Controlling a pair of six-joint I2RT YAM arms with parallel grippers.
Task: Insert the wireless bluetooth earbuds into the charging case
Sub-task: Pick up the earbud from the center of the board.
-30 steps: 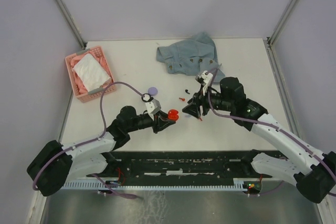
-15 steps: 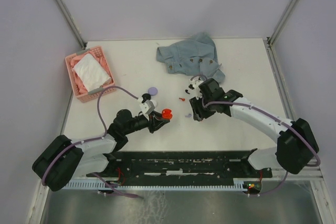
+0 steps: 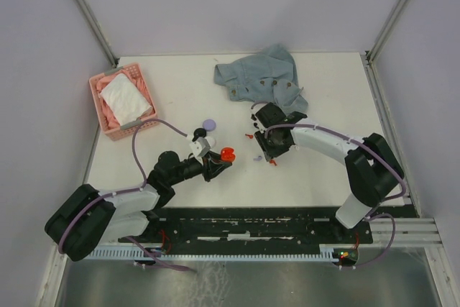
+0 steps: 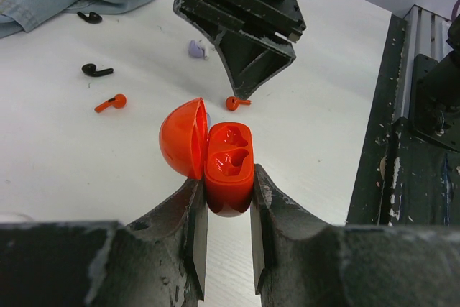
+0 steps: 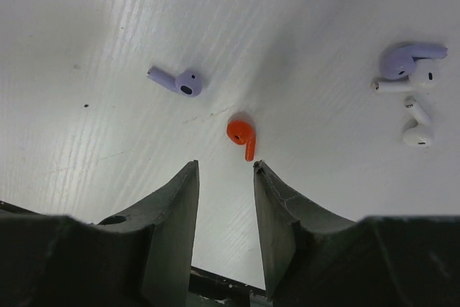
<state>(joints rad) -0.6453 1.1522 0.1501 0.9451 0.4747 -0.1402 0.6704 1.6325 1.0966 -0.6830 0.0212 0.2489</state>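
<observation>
My left gripper [image 4: 224, 210] is shut on the base of a red charging case [image 4: 228, 167], whose lid stands open to the left and whose two sockets are bare. In the top view the charging case [image 3: 228, 154] hangs just left of my right gripper [image 3: 269, 153]. That right gripper [image 5: 225, 165] points down at the table, open, with nothing between its fingers. A red earbud [image 5: 242, 134] lies just beyond its fingertips. The left wrist view shows this red earbud [image 4: 236, 103] on the table beside the right gripper's tips. A second red earbud [image 4: 111, 103] lies further left.
Lilac earbuds [image 5: 180, 81] [image 5: 406, 59] and white earbuds [image 5: 418, 132] lie around the right gripper. Black earbuds [image 4: 97, 70] rest near a denim cloth [image 3: 262, 77]. A lilac round case [image 3: 208, 124] sits behind the left gripper. A pink basket [image 3: 122, 102] stands at the far left.
My right arm has swung its wrist over the red earbud and its jaws have narrowed. My left gripper has drawn the red case slightly left.
</observation>
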